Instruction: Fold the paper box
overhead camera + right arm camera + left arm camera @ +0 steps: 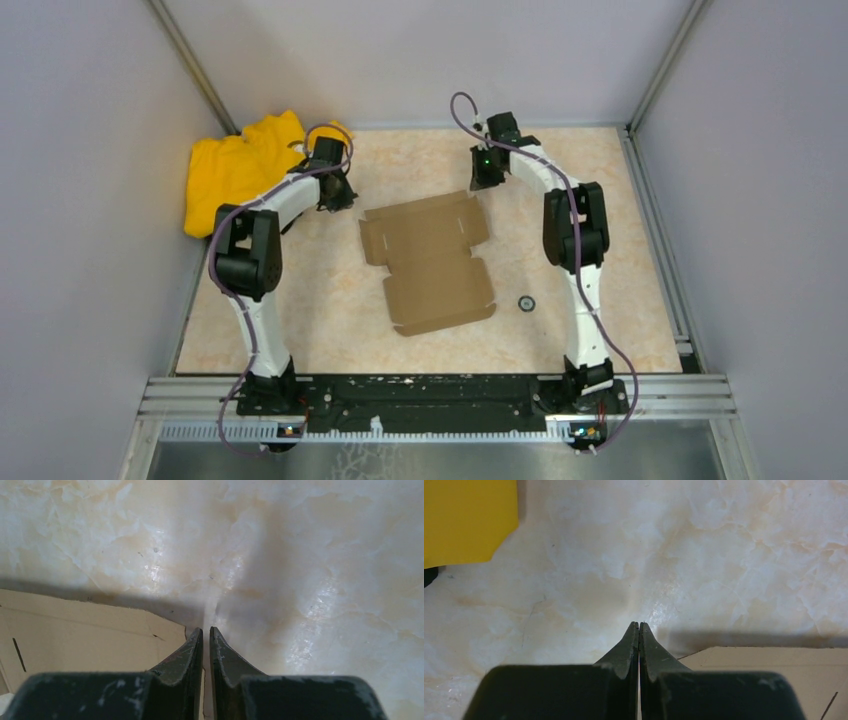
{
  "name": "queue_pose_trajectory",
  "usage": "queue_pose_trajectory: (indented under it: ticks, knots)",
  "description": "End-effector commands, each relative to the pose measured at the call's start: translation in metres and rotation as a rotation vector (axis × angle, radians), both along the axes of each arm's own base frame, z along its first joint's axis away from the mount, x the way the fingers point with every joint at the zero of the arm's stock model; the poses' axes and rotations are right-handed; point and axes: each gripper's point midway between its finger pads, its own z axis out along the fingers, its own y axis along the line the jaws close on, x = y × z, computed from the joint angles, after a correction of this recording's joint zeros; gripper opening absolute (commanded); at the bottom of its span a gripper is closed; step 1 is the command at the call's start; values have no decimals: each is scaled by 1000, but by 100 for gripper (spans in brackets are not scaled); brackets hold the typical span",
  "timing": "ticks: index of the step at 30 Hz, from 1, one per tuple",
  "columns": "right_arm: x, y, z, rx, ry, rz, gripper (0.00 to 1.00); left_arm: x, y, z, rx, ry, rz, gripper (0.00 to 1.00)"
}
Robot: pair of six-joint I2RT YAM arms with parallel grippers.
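"Top external view first: where is the paper box [428, 262], and is any of it folded?"

"It lies in the middle of the table [620, 300], between the two arms, turned a little askew. As far as I can see it is one flat die-cut sheet. No wall stands up, no flap is turned over and no tab is tucked. I judge the folding as not yet begun."

"And the grippers?"

"The left gripper [335, 195] hangs near the sheet's far left corner, just beside the yellow garment [240, 165]. In its wrist view the fingers [630, 647] are pressed together with nothing between them, and the cardboard shows just to the lower right. The right gripper [487, 172] is by the far right corner. Its fingers [187, 652] are all but together, with a thin slit between them and nothing in it, and the box edge lies just to their left."

"Is either one touching the box?"

"No. Both sit close to its far edge, over bare table."

"So what is left?"

"Everything, by my reading: raising the side walls, folding the flaps and seating the tabs. A small dark ring [526, 303] lies to the right of the sheet, apart from it."
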Motion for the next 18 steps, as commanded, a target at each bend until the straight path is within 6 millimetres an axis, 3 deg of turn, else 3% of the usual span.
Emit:
queue_pose_trajectory:
  ticks: [1, 8, 18]
  knots:
    - [12, 18, 11, 39, -51, 24, 10, 0, 3, -13, 13, 25, 4, 1]
    - [6, 29, 6, 30, -43, 42, 10, 1, -2, -24, -7, 35, -7, 1]
    - [-2, 29, 8, 29, -49, 48, 9, -2, -15, -23, -33, 36, -38, 1]
